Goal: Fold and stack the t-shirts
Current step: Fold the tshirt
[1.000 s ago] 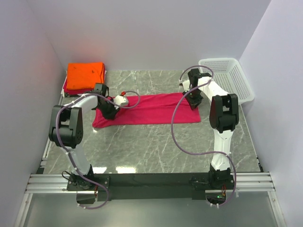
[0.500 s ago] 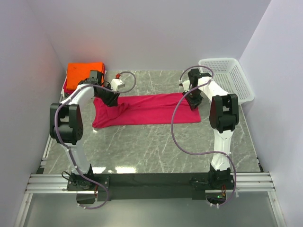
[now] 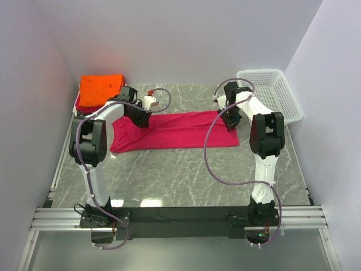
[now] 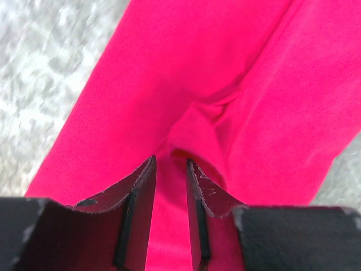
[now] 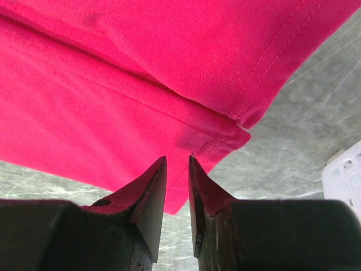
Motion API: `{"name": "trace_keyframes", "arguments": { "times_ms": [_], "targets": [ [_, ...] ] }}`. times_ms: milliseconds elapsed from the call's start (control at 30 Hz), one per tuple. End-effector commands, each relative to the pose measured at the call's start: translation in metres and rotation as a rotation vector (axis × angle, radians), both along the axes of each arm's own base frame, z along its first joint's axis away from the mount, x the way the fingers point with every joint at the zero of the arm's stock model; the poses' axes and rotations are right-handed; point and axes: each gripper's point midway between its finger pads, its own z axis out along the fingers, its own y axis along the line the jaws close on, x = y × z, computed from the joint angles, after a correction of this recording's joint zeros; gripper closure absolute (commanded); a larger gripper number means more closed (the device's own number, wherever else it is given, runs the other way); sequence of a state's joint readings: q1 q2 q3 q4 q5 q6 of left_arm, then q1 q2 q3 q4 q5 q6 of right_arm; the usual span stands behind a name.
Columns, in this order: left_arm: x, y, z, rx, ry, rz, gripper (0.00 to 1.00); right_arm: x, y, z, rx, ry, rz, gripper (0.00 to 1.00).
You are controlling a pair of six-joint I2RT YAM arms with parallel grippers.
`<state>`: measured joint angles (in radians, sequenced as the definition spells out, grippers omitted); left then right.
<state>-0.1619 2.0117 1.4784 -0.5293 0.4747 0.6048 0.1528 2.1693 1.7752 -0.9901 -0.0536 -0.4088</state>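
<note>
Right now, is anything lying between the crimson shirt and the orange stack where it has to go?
No loose object shows there. Only the left arm arches its own link over the gap between the crimson shirt and the orange stack; the left gripper is part open over the shirt.

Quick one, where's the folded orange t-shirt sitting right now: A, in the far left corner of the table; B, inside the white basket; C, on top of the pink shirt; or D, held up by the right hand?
A: the folded orange t-shirt lies in the far left corner, apart from the white basket at far right and the pink shirt spread mid-table.
</note>
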Motion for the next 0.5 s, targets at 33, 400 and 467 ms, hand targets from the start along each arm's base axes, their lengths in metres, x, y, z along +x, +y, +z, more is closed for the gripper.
{"name": "trace_keyframes", "arguments": {
  "times_ms": [33,400,467],
  "targets": [
    [0.005,-0.023,0.02,-0.048,-0.043,-0.047,0.66,0.007,0.0,0.029,0.016,-0.072,-0.01,0.71],
    [-0.023,-0.057,0.012,-0.094,0.005,-0.157,0.65,0.006,0.001,0.024,0.024,-0.062,-0.013,0.71],
    [-0.032,-0.064,0.006,-0.096,0.035,-0.181,0.66,0.007,0.002,0.024,0.027,-0.061,-0.012,0.71]
  ]
}}
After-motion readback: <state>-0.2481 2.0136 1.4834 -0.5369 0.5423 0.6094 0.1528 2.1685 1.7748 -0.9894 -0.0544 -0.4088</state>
